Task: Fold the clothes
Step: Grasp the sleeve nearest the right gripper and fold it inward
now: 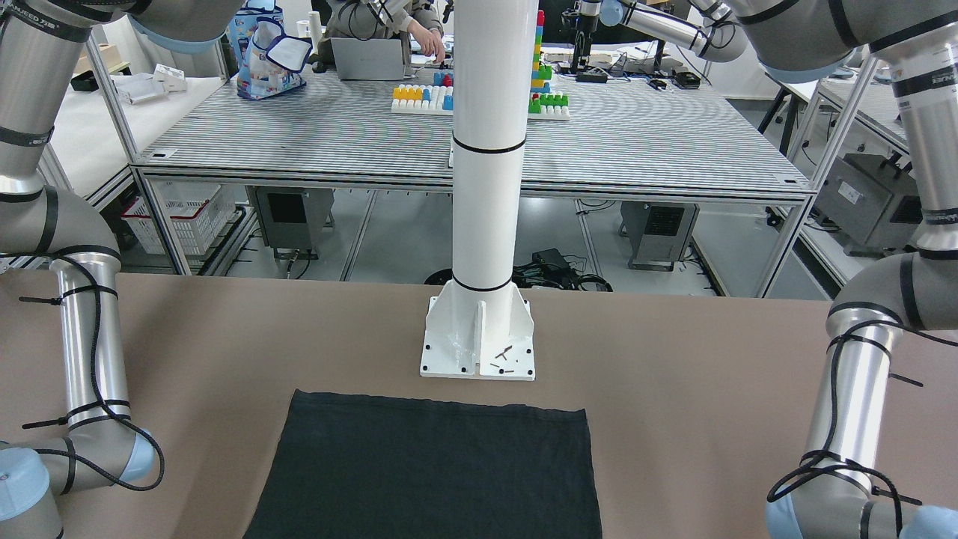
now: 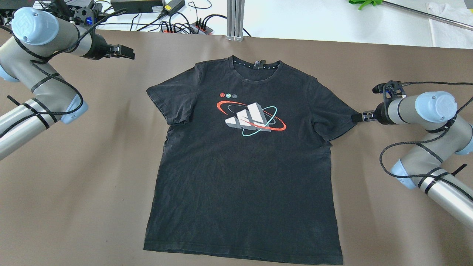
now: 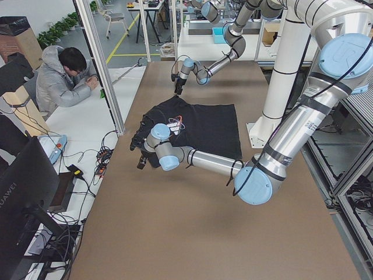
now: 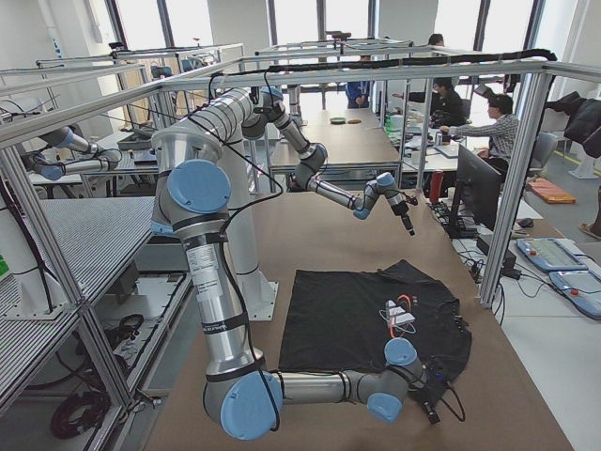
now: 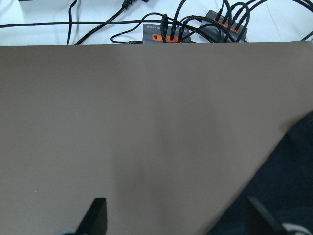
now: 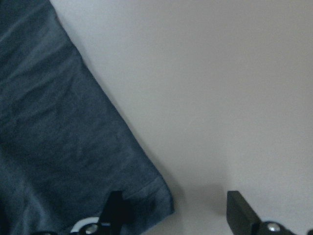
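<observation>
The clothes are one black T-shirt with a red, white and teal chest print, spread flat and face up on the brown table. Its hem lies near the pole's base. My right gripper is low at the tip of one sleeve. In the right wrist view the fingers stand open, with the sleeve corner beside one of them. My left gripper hovers open beyond the other sleeve, over bare table; shirt fabric shows at the edge of the left wrist view.
A white pole with a base plate stands on the table by the shirt's hem. Power strips and cables lie past the table's far edge. A person sits at a side desk. Brown tabletop surrounds the shirt.
</observation>
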`<state>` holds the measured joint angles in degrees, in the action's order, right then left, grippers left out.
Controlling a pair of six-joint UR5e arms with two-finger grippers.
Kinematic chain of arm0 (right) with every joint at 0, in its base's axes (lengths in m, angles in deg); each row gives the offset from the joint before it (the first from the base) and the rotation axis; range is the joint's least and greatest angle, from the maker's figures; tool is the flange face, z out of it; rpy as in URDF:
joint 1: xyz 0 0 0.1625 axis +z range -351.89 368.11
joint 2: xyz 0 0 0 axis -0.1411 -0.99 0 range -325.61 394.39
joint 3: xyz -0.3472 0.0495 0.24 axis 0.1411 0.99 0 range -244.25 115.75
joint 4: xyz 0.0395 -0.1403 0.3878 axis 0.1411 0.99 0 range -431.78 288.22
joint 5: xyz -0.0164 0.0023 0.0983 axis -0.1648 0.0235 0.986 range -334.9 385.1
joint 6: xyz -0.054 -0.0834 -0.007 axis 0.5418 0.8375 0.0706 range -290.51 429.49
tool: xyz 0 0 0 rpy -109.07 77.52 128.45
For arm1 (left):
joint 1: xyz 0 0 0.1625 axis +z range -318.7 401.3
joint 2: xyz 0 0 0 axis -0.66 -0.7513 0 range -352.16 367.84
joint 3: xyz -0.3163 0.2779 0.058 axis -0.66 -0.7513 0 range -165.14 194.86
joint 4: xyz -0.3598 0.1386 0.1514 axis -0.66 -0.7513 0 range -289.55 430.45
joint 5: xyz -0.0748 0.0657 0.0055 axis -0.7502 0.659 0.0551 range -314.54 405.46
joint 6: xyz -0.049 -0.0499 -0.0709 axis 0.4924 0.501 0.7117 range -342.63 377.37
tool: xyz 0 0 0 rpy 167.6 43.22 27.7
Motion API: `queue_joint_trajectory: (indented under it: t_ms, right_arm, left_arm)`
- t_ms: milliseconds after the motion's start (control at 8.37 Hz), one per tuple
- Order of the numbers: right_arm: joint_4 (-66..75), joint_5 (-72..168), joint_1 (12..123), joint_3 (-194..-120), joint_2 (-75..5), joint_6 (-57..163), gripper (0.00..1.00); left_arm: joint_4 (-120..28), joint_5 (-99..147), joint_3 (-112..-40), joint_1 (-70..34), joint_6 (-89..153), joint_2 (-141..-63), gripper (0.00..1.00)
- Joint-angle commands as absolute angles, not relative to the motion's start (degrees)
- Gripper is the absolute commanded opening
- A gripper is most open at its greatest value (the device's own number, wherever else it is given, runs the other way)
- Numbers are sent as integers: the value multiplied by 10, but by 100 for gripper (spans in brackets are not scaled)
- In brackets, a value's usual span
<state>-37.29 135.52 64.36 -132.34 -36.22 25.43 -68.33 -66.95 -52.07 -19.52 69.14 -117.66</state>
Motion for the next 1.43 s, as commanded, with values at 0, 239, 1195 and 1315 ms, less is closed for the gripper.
queue_joint_trajectory:
  t_ms: [0, 239, 1195, 1315]
  right_arm:
    - [-375, 1355, 644, -1325, -362, 248, 35]
    - [-375, 1355, 642, -1330, -361, 241, 16]
    - [-262, 1365, 641, -1445, -327, 239, 0]
    - [-254, 1365, 640, -1450, -309, 225, 0]
  left_arm:
    - [-683, -669, -521, -195, 692, -1177, 100]
    - [-682, -669, -521, -195, 693, -1181, 100]
    - [-678, -669, -520, -197, 693, -1186, 100]
    - [-678, -669, -519, -197, 693, -1186, 100]
